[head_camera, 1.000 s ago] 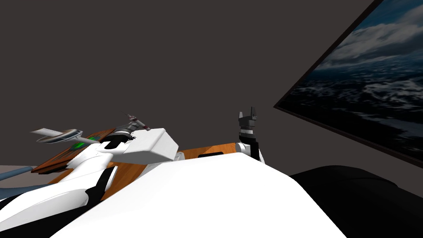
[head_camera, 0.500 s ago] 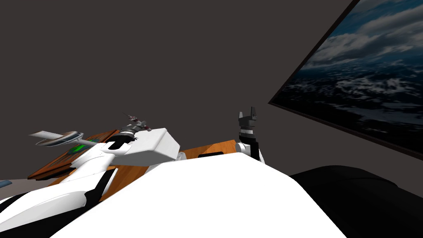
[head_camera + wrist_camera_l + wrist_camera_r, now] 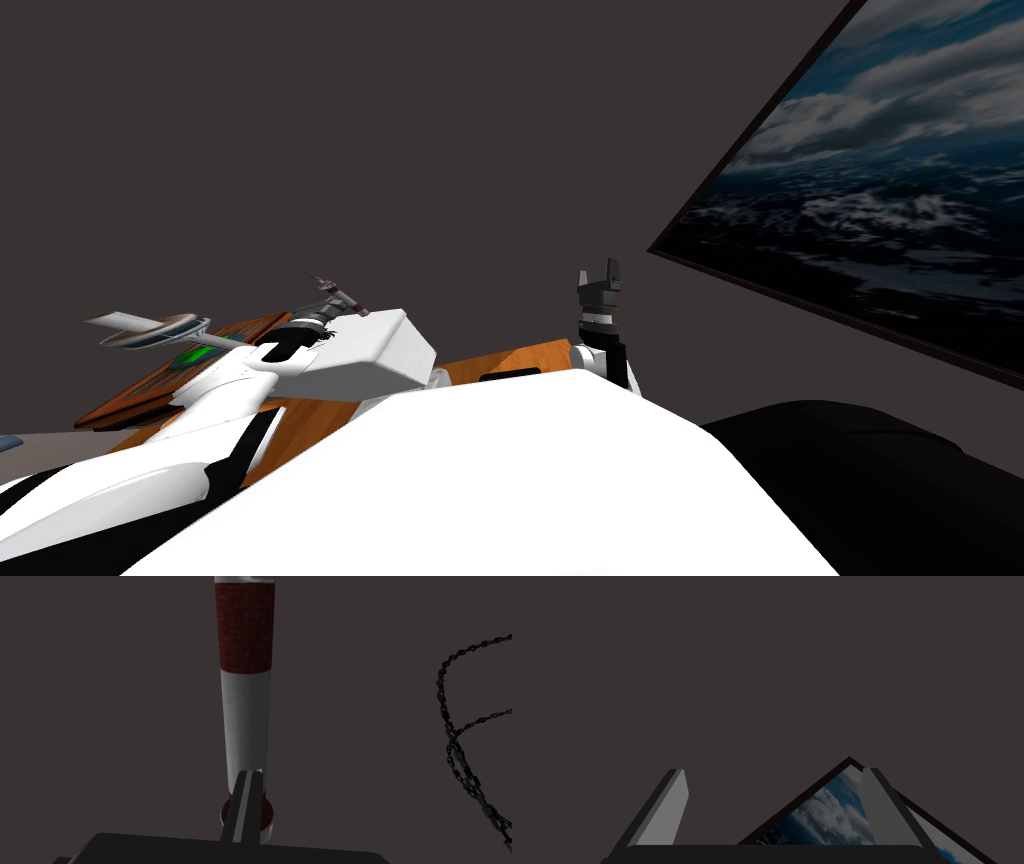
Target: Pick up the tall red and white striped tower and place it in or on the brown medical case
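Observation:
The red and white striped tower stands out from my left gripper, whose two fingers are shut on its lower end near the round red base. In the head view the tower looks small and tilted, held in the air by my left gripper above the table's left part. The brown medical case, flat with green marks, lies just left of the held tower, partly hidden by my left forearm. My right gripper is raised at the right with its fingers open and nothing between them.
A white, plane-like object hovers over the case's far side. The orange wooden table runs beneath both arms. A black chain hangs beside the tower. A large framed picture is on the dark wall at the right.
My whole body has turned a little, so the framed picture slid left and the case and plane-like object shifted slightly. The left gripper still holds the tower in about the same spot.

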Robot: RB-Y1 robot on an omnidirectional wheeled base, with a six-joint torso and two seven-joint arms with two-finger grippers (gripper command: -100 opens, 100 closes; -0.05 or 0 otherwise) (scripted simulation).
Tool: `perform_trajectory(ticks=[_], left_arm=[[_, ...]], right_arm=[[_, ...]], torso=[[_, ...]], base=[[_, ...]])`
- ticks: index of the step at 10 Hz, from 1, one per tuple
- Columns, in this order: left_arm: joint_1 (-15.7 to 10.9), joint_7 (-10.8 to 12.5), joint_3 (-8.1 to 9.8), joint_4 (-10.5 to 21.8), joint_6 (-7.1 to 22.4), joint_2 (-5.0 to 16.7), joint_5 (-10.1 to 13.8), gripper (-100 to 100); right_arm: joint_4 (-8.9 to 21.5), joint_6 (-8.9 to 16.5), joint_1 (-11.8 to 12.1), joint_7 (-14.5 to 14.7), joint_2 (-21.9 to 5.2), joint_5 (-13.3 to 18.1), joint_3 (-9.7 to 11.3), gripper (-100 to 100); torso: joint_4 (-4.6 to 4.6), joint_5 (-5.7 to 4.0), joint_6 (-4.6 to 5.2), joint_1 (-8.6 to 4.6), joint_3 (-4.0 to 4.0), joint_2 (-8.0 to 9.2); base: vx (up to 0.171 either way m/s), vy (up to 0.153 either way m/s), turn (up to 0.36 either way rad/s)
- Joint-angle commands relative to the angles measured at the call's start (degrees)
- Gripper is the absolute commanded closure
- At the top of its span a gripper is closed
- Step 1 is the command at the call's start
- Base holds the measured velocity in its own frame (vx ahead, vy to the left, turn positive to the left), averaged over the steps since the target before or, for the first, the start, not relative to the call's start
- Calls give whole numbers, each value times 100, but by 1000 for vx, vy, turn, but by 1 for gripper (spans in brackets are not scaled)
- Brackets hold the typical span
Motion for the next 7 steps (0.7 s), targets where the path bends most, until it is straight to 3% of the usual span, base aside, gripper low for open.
perform_trajectory(ticks=[1,2,4,5,6,7], left_arm=[[0,0,0,0,0,0,0,100],[0,0,0,0,0,0,0,100],[0,0,0,0,0,0,0,-100],[0,0,0,0,0,0,0,0],[0,0,0,0,0,0,0,-100],[0,0,0,0,0,0,0,100]], right_arm=[[0,0,0,0,0,0,0,0],[0,0,0,0,0,0,0,0],[0,0,0,0,0,0,0,0],[0,0,0,0,0,0,0,0],[0,0,0,0,0,0,0,0],[0,0,0,0,0,0,0,0]], torso=[[0,0,0,0,0,0],[0,0,0,0,0,0],[0,0,0,0,0,0],[0,0,0,0,0,-1],[0,0,0,0,0,-1],[0,0,0,0,0,-1]], base=[[0,0,0],[0,0,0],[0,0,0],[0,0,0],[0,0,0],[0,0,0]])
